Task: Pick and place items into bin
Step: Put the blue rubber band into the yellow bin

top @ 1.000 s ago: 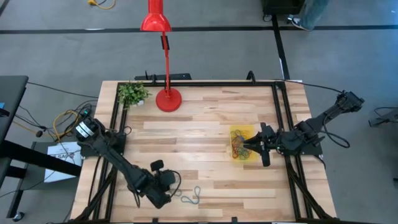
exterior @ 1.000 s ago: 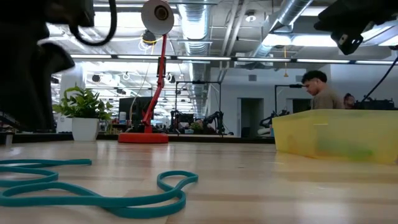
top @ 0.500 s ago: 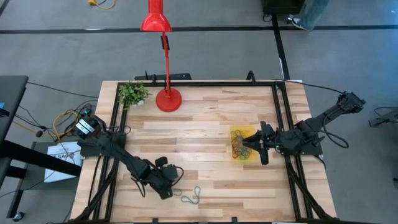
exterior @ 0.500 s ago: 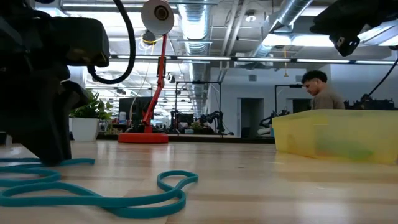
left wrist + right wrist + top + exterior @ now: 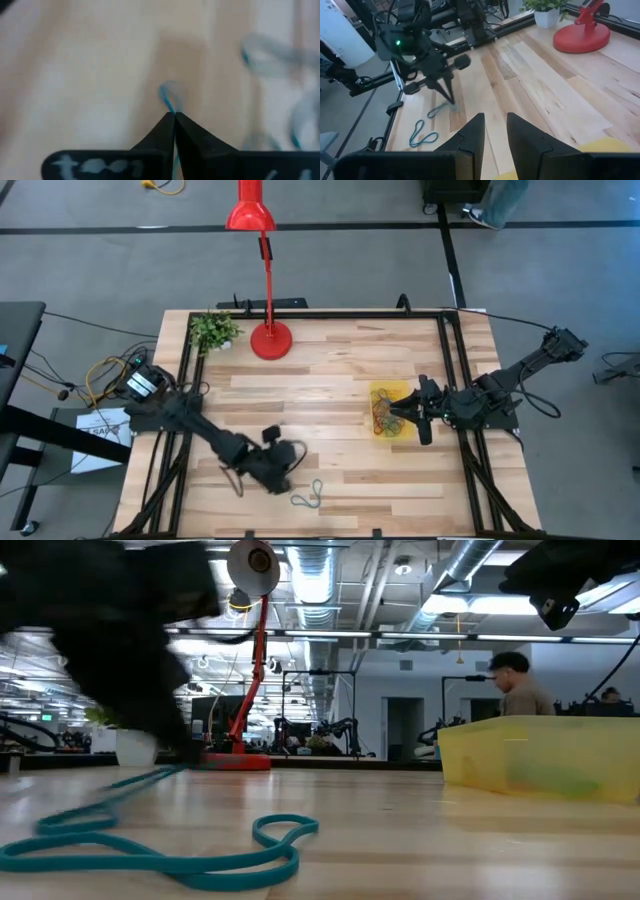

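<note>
Fingers of the left gripper (image 5: pixel 174 116) are pressed together on a teal loop (image 5: pixel 167 97) that trails out from the tips toward the table's near edge, where a second teal loop (image 5: pixel 308 498) lies flat. The bin (image 5: pixel 391 411) sits well apart to the right, already holding mixed loops. The right gripper (image 5: pixel 493 121) hangs over it, fingers slightly apart.

Red lamp (image 5: pixel 262 260), potted plant (image 5: pixel 213 330), wooden table (image 5: pixel 320 395).
</note>
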